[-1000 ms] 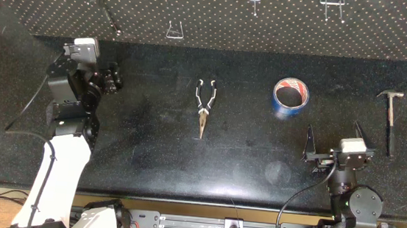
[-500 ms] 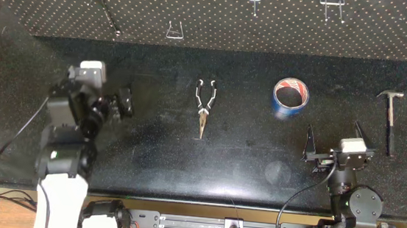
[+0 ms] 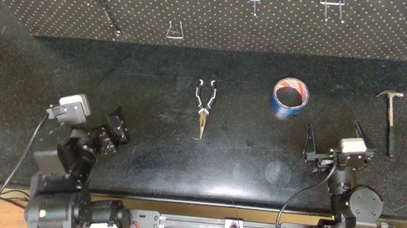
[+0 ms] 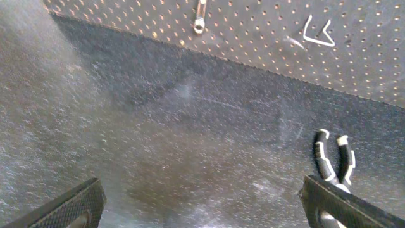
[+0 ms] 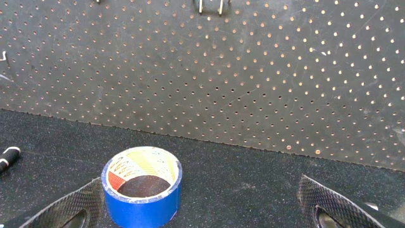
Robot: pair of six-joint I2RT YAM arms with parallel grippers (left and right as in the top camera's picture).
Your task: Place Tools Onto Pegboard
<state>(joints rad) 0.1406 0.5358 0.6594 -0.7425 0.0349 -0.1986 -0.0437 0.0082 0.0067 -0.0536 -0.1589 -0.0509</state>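
A black, finely speckled mat (image 3: 148, 153) with a gritty look covers the worktop, and a dark pegboard (image 3: 219, 19) dotted with even rows of small holes backs it; a wooden strip and a metal rail (image 3: 231, 223) run along the near edge. The pliers (image 3: 204, 107), slim and pointed with white-and-black handles, lie flat on the mat at mid-table with their handles toward the pegboard. Right of the pliers sits a roll of tape (image 3: 291, 97), a blue ring lying on its flat side, and well beyond it a hammer (image 3: 390, 119) with a thin dark shaft. Above and left of the pliers a slender metal wrench (image 3: 107, 11) hangs on the pegboard, with a triangular wire hook (image 3: 174, 30) closer in. The left gripper (image 3: 113, 132) is left of the pliers and nearer the rail, its ridged fingers spread wide and empty. The right gripper (image 3: 333, 140), right of the pliers, is likewise spread and holds nothing.
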